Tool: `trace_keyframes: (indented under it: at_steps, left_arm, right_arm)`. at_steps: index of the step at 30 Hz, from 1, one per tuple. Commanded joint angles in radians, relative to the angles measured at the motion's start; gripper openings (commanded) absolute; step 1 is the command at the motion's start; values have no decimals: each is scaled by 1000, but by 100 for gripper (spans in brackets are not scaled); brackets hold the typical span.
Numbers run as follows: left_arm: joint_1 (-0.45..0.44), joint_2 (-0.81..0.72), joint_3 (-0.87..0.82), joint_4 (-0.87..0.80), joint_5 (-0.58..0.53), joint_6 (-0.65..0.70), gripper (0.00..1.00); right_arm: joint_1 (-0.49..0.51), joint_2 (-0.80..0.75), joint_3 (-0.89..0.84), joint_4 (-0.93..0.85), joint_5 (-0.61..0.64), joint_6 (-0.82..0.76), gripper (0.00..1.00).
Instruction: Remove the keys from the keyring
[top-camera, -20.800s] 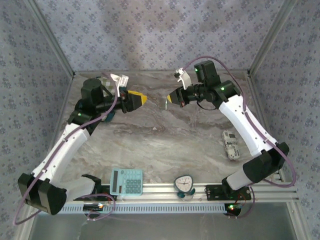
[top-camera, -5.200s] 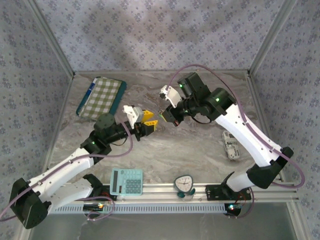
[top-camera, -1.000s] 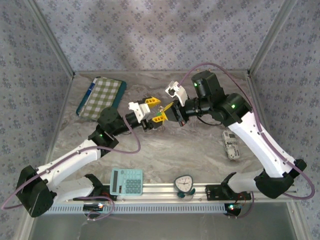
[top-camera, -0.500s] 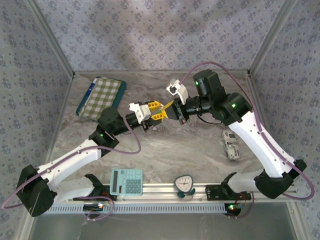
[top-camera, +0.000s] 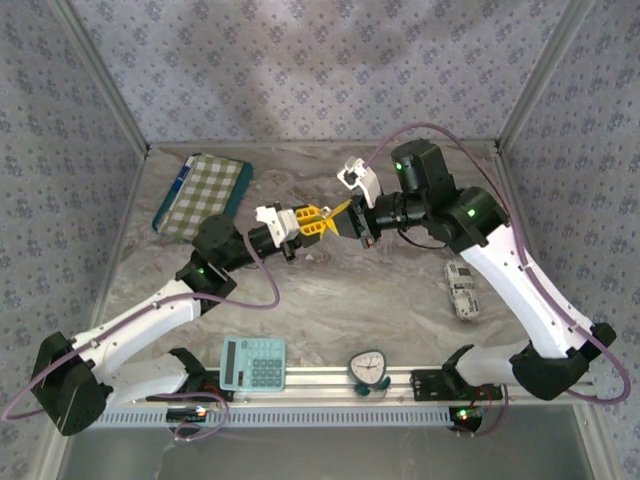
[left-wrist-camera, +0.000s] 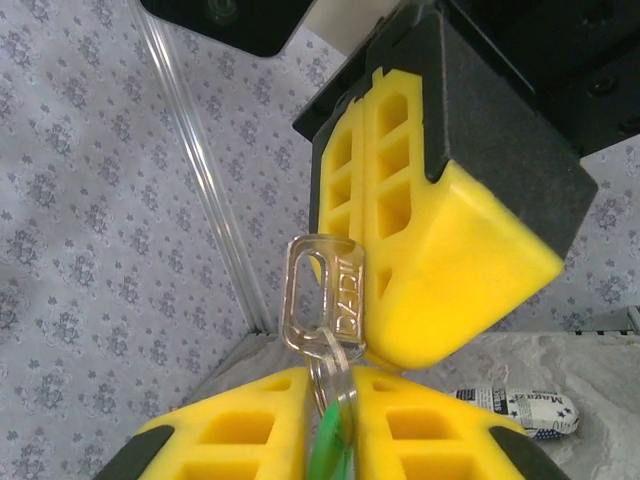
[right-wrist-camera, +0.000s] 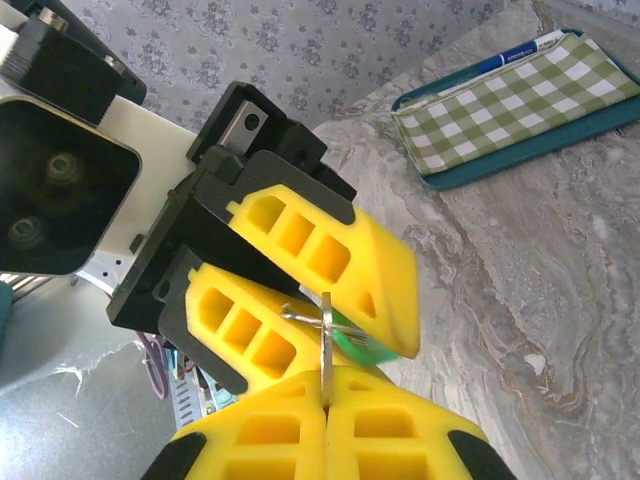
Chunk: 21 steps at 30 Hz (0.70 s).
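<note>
- As the overhead view shows it, the left gripper (top-camera: 312, 221) and the right gripper (top-camera: 343, 213) meet tip to tip in mid-air above the back half of the marble table (top-camera: 400, 300)
- From the left wrist camera I see my left yellow fingers (left-wrist-camera: 220, 440) closing on the green key (left-wrist-camera: 333, 450), which stands edge-on in the gap between them
- Just above that gap sits the keyring (left-wrist-camera: 332, 365), a thin silver loop threaded through the green key
- A silver tag (left-wrist-camera: 345, 300) with a long slot and stamped letters hangs on the same loop and rises upright from it; its right edge touches the right gripper's yellow finger
- From the right wrist camera, my right fingers (right-wrist-camera: 400, 420) are pressed together on that tag, which shows there as a thin metal blade standing out of their seam
- Beyond the blade, the left gripper's two fingers are closing on the green piece between their tips
- So I read the green key as held off the table, between the two grippers and joined to the ring
- On the table, well apart from the grippers, a green checked pouch (top-camera: 200, 193) lies at the far left and a small white packet (top-camera: 461, 290) at the right
- A teal calculator (top-camera: 252, 363) and a small round white gadget (top-camera: 368, 367) rest on the near rail
</note>
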Motion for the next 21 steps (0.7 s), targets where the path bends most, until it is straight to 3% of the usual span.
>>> trace_keyframes:
  at_steps: [1, 8, 21]
  left_arm:
    - [3, -29, 16, 42, 3, 0, 13]
    - [3, -32, 26, 18, -11, 5, 0]
    - [4, -61, 61, -123, -75, -3, 0]
  right_arm:
    - [-6, -25, -7, 8, -18, 12, 0]
    - [-8, -29, -13, 18, -7, 10, 0]
    - [23, -170, -173, 220, 130, -70, 0]
